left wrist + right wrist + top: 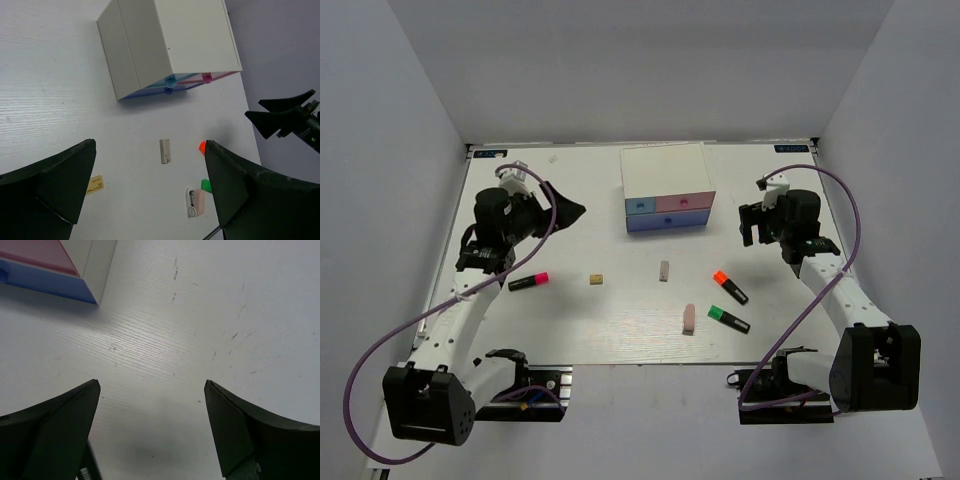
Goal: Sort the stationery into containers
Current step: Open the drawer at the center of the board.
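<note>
1. So far nothing is sorted: all six pieces lie loose on the table (620, 335) in front of the box (665, 165), and its three drawers look closed.
2. The pink highlighter (528, 282) lies at the left, close to the left arm. The orange-red highlighter (730, 287) and the green highlighter (728, 319) lie near each other at the right, within the right arm's side.
3. The tan eraser (596, 280) and the grey eraser (663, 271) sit mid-table, apart from each other. The pinkish eraser (689, 319) lies just left of the green highlighter.
4. The left gripper (150, 144) is spread wide and holds nothing. It hangs above the table left of the box, tilted so its camera takes in the drawer knobs and the middle erasers, which looks like a survey pose before choosing a target.
5. The right gripper (152, 384) is likewise released and empty, hovering over bare table right of the box. The pink front (35, 252) and the periwinkle front (50, 282) show at the corner of its view.
6. The arms flank the box, probably so one can pull a drawer while the other fetches a piece.
7. A drawer likely has to come open first, and the knobs are small, so the wide jaws would need careful centring.
</note>
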`<state>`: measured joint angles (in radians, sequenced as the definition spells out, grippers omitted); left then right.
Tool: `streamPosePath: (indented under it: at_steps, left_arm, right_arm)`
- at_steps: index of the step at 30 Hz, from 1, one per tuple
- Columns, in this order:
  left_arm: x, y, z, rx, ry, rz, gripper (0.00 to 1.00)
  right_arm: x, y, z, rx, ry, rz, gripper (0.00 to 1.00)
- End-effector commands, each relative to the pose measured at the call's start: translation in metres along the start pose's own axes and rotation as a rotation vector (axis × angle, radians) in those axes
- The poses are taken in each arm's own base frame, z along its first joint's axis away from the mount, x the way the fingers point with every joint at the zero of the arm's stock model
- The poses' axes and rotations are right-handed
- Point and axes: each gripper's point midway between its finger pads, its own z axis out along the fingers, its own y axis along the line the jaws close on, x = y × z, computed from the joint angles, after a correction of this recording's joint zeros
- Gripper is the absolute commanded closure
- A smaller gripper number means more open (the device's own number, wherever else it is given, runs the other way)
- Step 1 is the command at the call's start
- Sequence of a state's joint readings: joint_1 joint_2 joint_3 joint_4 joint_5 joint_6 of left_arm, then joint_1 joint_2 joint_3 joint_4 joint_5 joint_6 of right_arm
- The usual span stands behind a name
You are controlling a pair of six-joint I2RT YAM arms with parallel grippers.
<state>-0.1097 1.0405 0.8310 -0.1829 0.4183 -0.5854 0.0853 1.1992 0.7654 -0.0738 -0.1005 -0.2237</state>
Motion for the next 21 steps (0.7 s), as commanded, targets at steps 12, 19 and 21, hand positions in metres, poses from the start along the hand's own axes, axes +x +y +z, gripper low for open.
streamPosePath:
  at_steps: [12, 19, 21]
  left_arm:
    - [0.046, -0.058, 0.059, 0.049, 0.139, 0.067, 0.01]
    - [0.077, -0.080, 0.080, 0.014, 0.158, 0.119, 0.08]
    - [0.086, -0.089, 0.086, 0.016, 0.170, 0.136, 0.15]
  right_arm:
    - [-0.009, 0.001, -0.012, -0.041, 0.010, -0.155, 0.10]
    - [0.021, -0.012, -0.013, -0.001, 0.185, -0.187, 0.10]
    - [0.023, -0.016, -0.017, 0.019, 0.183, -0.201, 0.10]
